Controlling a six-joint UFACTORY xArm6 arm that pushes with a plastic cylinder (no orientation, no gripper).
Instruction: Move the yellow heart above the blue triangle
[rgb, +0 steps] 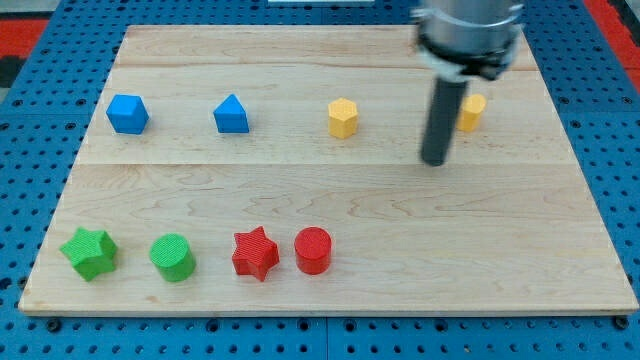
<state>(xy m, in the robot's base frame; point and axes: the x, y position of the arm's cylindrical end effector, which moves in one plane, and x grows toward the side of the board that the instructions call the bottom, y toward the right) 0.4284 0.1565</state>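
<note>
Rod work only on this rig, no fingers to open or close, so everything depends on where my tip (434, 160) meets the block. It sits just to the view's left of the yellow heart (472, 112), which is partly hidden behind the rod near the board's right side. The blue triangle (231, 114) lies well apart to the left, past the yellow hexagon (343, 117). I judge I should circle to the heart's right, then push left along a line above the hexagon.

Two blue blocks (128, 113), two yellow (343, 118), two green (89, 252), two red (255, 253).
</note>
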